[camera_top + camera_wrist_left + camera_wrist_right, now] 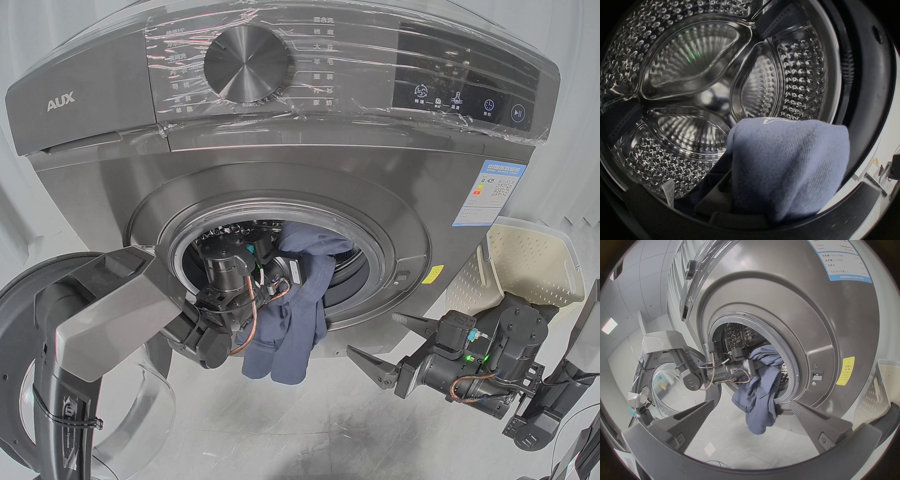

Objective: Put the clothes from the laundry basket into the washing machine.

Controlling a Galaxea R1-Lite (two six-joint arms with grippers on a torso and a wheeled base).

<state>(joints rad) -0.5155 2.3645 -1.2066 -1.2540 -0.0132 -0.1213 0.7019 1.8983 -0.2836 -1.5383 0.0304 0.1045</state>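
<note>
I count one blue garment (300, 325), in the middle of the head view. Its upper part is inside the mouth of the washing machine (375, 187), and the rest hangs down over the lower rim. It is draped over my left gripper (292, 270), and that gripper is clamped on it. My right gripper (372, 334), at the lower right, is spread apart and holds nothing. One cream laundry basket (550, 250) is tilted at the right edge. One door (37, 325) stands open at the lower left.
</note>
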